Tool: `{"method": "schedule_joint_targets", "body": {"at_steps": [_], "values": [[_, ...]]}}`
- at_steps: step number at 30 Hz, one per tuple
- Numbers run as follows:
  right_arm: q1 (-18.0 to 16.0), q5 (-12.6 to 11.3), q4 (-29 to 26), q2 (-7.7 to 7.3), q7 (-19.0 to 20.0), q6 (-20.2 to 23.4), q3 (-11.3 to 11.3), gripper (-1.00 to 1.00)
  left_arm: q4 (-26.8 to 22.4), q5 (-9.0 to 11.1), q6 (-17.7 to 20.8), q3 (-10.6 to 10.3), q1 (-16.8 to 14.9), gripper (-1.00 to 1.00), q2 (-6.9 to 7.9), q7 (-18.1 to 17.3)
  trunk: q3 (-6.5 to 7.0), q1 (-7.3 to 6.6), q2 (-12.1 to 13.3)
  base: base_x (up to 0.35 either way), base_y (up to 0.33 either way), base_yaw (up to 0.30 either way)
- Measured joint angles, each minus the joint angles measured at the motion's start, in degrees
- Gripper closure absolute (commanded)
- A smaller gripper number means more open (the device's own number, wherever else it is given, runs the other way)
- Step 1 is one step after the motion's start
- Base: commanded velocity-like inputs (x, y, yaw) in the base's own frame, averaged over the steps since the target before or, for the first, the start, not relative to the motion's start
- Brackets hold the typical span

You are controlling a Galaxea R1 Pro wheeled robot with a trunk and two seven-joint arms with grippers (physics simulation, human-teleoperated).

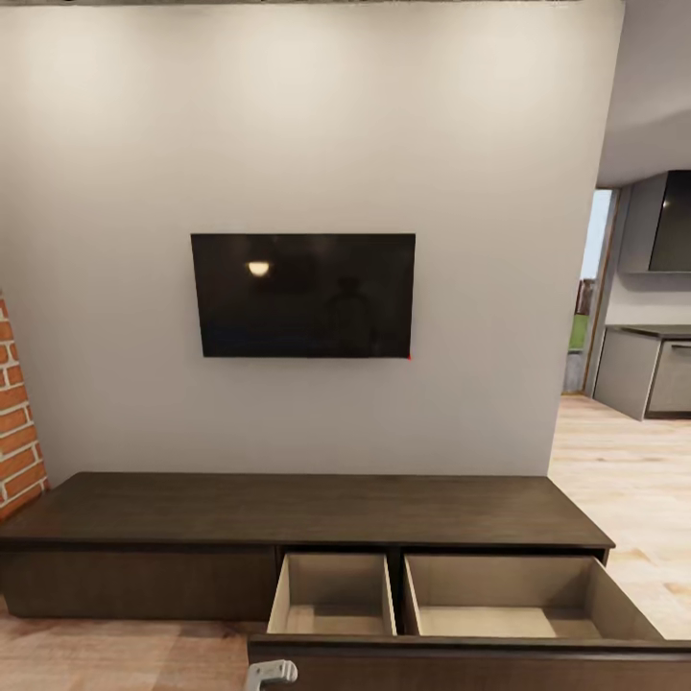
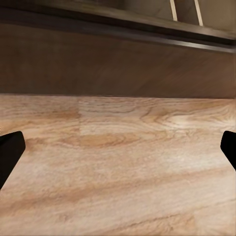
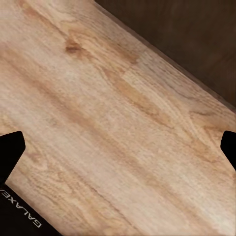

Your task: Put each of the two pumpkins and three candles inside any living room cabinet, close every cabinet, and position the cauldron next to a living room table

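Cabinet [image 1: 288, 513]: long, low, dark brown, against the grey wall under the television [image 1: 303, 295]; its top is bare.
Open drawer [image 1: 537, 600]: pulled out at the cabinet's right end, two pale tan compartments side by side, both showing bare bottoms; its dark front runs along the near edge.
Left part of cabinet: front closed flush.
Left gripper [image 2: 118, 152]: fingers spread wide, nothing between them, above the plank floor [image 2: 118, 172], close to the dark drawer front.
Right gripper [image 3: 118, 147]: fingers wide apart, holding nothing, over floor beside a dark panel.
Brick [image 1: 17, 413]: red, at the cabinet's left end.
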Motion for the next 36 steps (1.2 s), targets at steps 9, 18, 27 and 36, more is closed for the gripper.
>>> {"method": "schedule_joint_targets", "body": {"at_steps": [9,18,27,36], "values": [[0.0,0.0,0.0,-0.06,0.0,0.0,0.0,-1.00,0.1,0.0,0.0,0.0,0.0,-1.00,-0.04,0.5,1.62,-1.98,3.6,0.000,0.000,0.000],[0.0,-0.1,-0.1,-0.07,0.0,0.0,0.0,-1.00,0.1,0.0,0.0,0.0,0.0,-1.00,-0.02,0.5,3.23,-3.96,7.2,0.000,0.000,0.000],[0.0,-3.4,-0.1,-0.07,0.0,0.0,-0.3,-1.00,0.2,0.1,0.0,0.0,0.0,-1.00,-0.02,0.5,4.85,-5.93,10.8,0.000,0.000,0.000],[0.0,-3.7,-0.1,0.22,0.0,0.2,-1.4,-1.00,0.0,0.5,0.0,-0.5,0.0,-1.00,-1.32,0.3,5.75,-7.03,12.8,0.000,0.000,0.000]]}}
